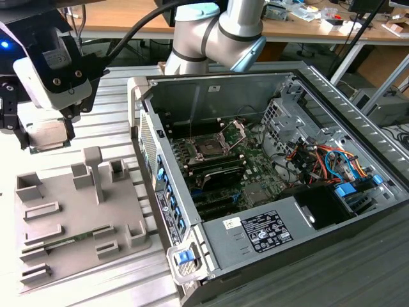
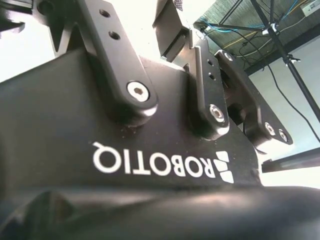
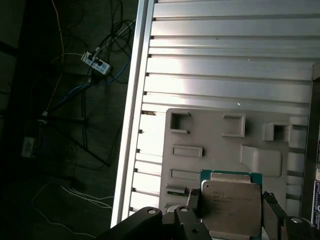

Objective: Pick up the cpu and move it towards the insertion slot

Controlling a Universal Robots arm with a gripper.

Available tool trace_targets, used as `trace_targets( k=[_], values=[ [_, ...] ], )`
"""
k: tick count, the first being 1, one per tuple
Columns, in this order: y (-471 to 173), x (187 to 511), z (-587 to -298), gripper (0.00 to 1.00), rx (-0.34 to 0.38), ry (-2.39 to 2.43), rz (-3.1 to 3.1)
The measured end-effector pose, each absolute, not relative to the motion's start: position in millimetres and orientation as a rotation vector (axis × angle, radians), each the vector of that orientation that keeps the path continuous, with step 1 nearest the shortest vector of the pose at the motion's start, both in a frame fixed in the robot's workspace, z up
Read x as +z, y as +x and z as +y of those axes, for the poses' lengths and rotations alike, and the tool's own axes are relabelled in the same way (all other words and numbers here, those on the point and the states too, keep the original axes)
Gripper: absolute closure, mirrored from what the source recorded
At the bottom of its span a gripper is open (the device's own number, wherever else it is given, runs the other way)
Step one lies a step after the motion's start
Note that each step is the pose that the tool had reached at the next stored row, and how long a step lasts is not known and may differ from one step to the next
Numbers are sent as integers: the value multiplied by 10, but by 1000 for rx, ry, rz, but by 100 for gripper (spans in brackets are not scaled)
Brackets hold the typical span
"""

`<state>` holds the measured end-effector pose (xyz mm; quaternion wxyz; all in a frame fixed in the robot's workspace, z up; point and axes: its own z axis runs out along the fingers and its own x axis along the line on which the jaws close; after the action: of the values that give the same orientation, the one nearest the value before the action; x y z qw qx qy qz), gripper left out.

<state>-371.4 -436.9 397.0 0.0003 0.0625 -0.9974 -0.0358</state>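
Note:
The cpu [image 1: 47, 135], a thin square chip with a pale metal top, hangs in the air at the exterior view's left, above the grey fixture plate [image 1: 77, 217]. My gripper [image 1: 46, 139] is shut on it, one dark finger on each side. In the first wrist view the cpu [image 3: 231, 204] sits between the fingers [image 3: 192, 201], with the fixture plate [image 3: 220, 150] below it. The insertion slot [image 1: 208, 148], a square socket with a dark centre and a raised metal plate, lies inside the open computer case, well off toward the exterior view's right of the gripper.
The case wall [image 1: 160, 160] stands between the gripper and the socket. The fixture plate carries upright blocks, among them a tall post [image 1: 94, 167]. Cables [image 1: 319, 160] and drive bays crowd the case's far side. The ribbed aluminium table [image 3: 225, 60] extends around the plate.

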Motion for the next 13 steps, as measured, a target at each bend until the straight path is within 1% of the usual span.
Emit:
trace_targets(
  k=[13],
  values=[
    [-3563,3970,-4369,45,-112,196,-3133]
  ],
)
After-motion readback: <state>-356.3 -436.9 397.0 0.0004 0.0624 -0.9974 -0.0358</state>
